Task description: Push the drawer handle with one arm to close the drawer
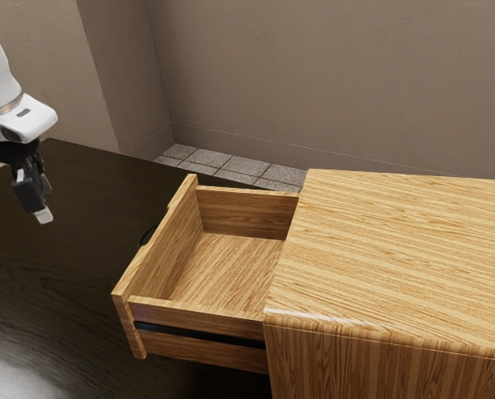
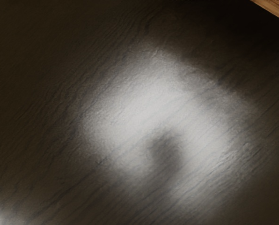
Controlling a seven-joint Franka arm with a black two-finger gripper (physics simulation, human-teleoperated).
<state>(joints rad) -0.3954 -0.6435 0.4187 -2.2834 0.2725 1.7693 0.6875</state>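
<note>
Striped golden-tan wood grain on cabinet (image 1: 397,249) and drawer (image 1: 235,270); dark-brown grained table (image 1: 56,274).

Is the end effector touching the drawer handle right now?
Apart. The exterior view shows it: the end effector is off to that view's left, with dark tabletop between it and the handle.

Here we see dark, wood-grained tabletop (image 2: 46,70), broad whitish glare (image 2: 144,103) across it, and straight brown wooden edge (image 2: 276,8) towards half past one!
</note>
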